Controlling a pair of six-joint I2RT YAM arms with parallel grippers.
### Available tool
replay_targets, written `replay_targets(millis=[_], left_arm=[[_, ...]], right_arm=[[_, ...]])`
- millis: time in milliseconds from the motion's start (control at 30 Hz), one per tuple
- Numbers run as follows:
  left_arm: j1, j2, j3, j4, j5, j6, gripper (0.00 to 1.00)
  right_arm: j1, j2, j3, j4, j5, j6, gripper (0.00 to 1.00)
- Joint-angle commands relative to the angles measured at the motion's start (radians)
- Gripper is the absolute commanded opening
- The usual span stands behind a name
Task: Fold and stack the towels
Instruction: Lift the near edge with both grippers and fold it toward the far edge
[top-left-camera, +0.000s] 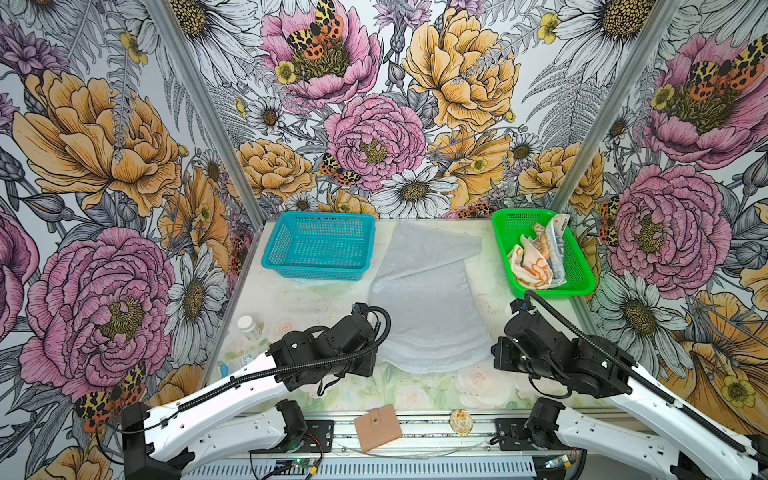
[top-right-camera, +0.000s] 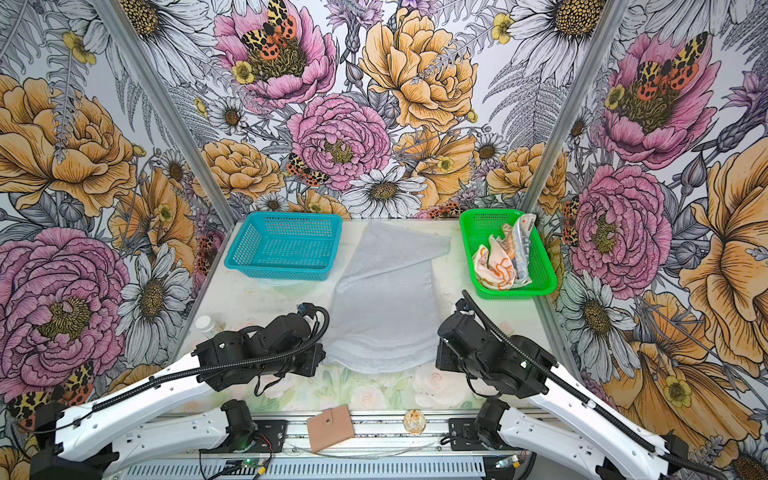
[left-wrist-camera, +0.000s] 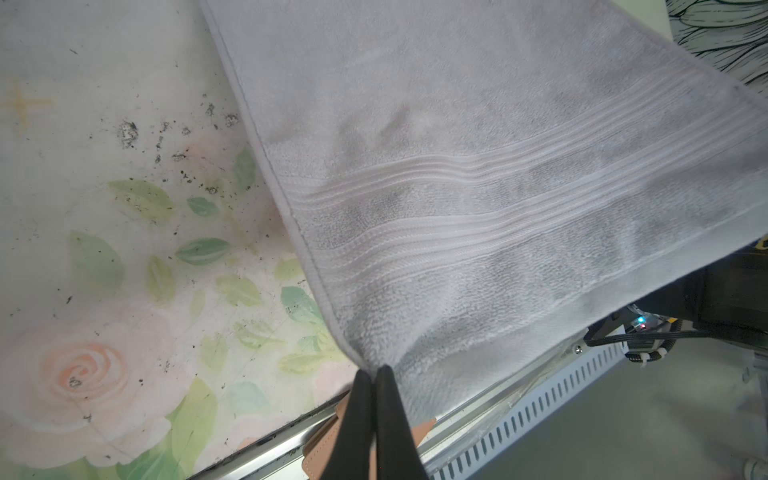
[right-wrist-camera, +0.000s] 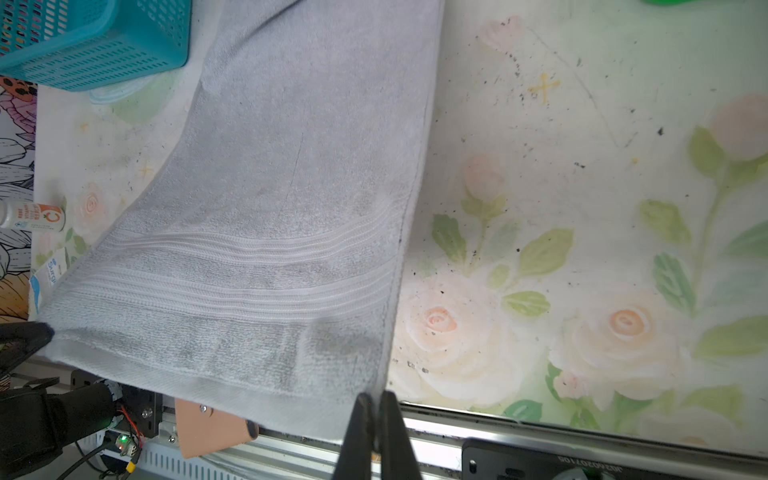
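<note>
A large light grey towel (top-left-camera: 424, 299) (top-right-camera: 386, 303) lies lengthwise down the middle of the table, its far end folded over at an angle. Its near edge is raised and stretched between my two grippers. My left gripper (left-wrist-camera: 374, 372) is shut on the near left corner of the grey towel (left-wrist-camera: 478, 166). My right gripper (right-wrist-camera: 378, 397) is shut on the near right corner of the grey towel (right-wrist-camera: 270, 208). In both top views the wrists hide the fingertips. An orange-and-cream towel (top-left-camera: 530, 264) and a lettered towel (top-left-camera: 557, 245) lie crumpled in the green basket (top-left-camera: 582, 276).
A teal basket (top-left-camera: 272, 253) stands at the back left, beside the towel's far end. A white bottle (top-left-camera: 248, 327) and a small packet (top-left-camera: 243, 362) lie at the left edge. A tan wallet (top-left-camera: 377, 427) and a small round shell-like object (top-left-camera: 461, 422) rest on the front rail.
</note>
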Motion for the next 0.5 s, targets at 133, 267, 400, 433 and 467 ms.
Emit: replay_targets(millis=[133,267,400,433,467], left_arm=[[-0.027,-0.064,0.071,-0.063,0.028,0.094,0.00],[-0.041,-0.089,0.138,-0.090,0.032,0.132,0.00],[-0.058,-0.112,0.212,-0.091,0.051,0.177,0.00],[-0.059,-0.116,0.230,-0.092,0.053,0.188,0.00],[-0.060,-0.116,0.243,-0.093,0.054,0.195,0.00]], right_arm=[[0.011,-0.008,0.198,-0.149,0.039,-0.073,0.00],[0.012,-0.005,0.258,-0.150,0.013,-0.102,0.00],[0.015,0.000,0.308,-0.096,-0.028,-0.147,0.00],[0.016,0.001,0.321,-0.079,-0.040,-0.159,0.00],[0.017,0.005,0.336,-0.075,-0.044,-0.163,0.00]])
